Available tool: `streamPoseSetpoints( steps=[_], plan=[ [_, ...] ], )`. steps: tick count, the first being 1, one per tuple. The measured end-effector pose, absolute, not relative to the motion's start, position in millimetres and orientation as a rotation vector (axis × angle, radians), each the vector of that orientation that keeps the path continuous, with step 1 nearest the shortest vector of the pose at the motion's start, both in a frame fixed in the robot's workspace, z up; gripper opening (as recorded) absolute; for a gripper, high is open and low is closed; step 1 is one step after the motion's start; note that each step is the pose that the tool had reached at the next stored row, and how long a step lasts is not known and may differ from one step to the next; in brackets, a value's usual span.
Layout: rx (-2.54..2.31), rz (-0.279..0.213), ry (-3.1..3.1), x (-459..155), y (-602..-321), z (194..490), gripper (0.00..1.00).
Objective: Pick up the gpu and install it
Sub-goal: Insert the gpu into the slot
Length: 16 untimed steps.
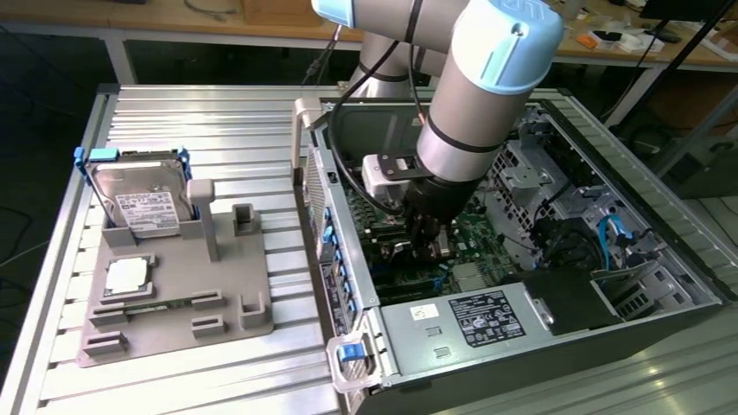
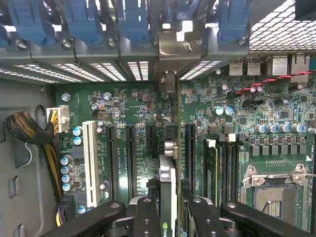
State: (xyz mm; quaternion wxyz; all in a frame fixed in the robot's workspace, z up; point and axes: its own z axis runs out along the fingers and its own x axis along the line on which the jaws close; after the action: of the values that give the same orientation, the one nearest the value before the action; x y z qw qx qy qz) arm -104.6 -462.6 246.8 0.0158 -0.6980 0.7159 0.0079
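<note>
The claw is clamped on the gpu, holding it edge-on against the motherboard, between that board's long slots.

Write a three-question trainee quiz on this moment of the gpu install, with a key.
1. Fill in: the hard drive stands on the exterior view's ____ of the computer case.
2. Multiple choice: the gripper is shut on A) a cable, B) the gpu, C) a fan.
3. True or false: the gripper is outside the computer case.
Key: 1 left; 2 B; 3 false.
</note>
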Motion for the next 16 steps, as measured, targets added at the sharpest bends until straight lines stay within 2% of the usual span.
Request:
streamPoseSetpoints(
  steps=[16],
  plan=[
    [-2.170, 0.025, 2.227, -104.7, -462.5, 246.5, 0.28]
  ],
)
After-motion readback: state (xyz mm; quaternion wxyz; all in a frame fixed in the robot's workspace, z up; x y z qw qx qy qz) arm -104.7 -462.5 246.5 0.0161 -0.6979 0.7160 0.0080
